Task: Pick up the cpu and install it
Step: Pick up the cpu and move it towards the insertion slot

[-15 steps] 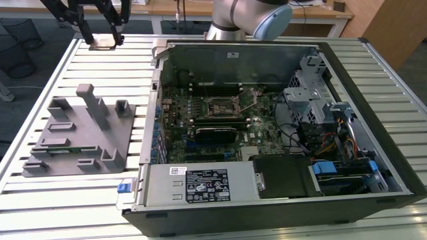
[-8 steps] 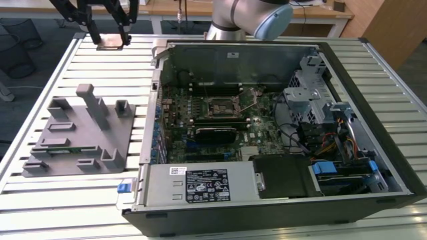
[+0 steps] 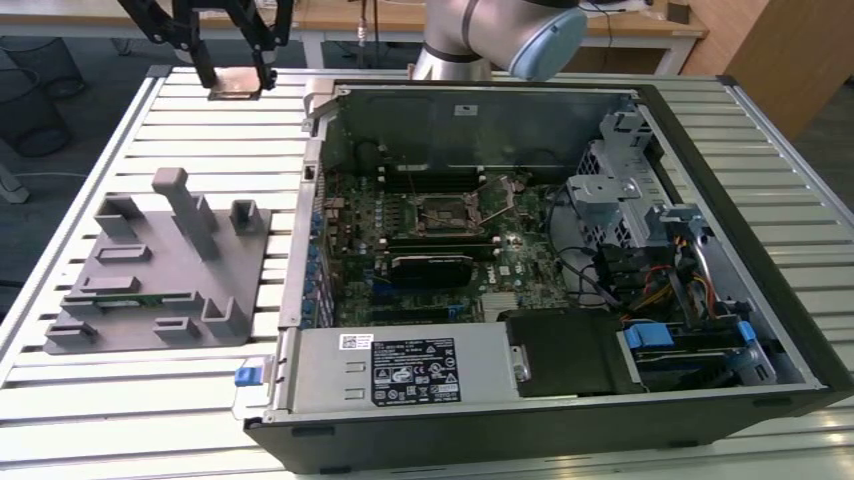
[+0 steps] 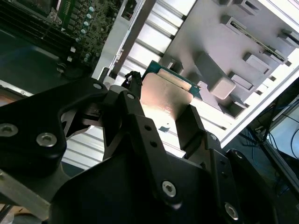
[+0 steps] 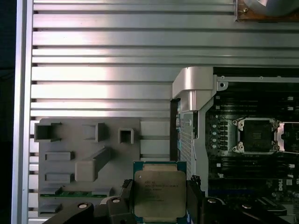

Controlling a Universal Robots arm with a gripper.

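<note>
The cpu (image 3: 236, 83) is a small square chip with a silvery top, held in the air above the slatted table at the exterior view's upper left. My gripper (image 3: 239, 78) is shut on it, one black finger on each side. In the first wrist view the cpu (image 5: 160, 192) shows its metal top and green rim between the fingers (image 5: 128, 198). In the second wrist view the cpu (image 4: 164, 100) reflects light ahead of the gripper (image 4: 161, 119). The open socket (image 3: 445, 212) sits on the motherboard inside the case, and is also seen in the first wrist view (image 5: 256, 135).
The open computer case (image 3: 801, 330) lies on the slatted table (image 3: 174, 410), with a power supply (image 3: 400, 368) at its near side. A grey fixture block (image 3: 147, 275) with raised holders lies at the exterior view's left and holds a green memory stick (image 3: 140, 297). The arm's base (image 3: 501, 35) stands behind the case.
</note>
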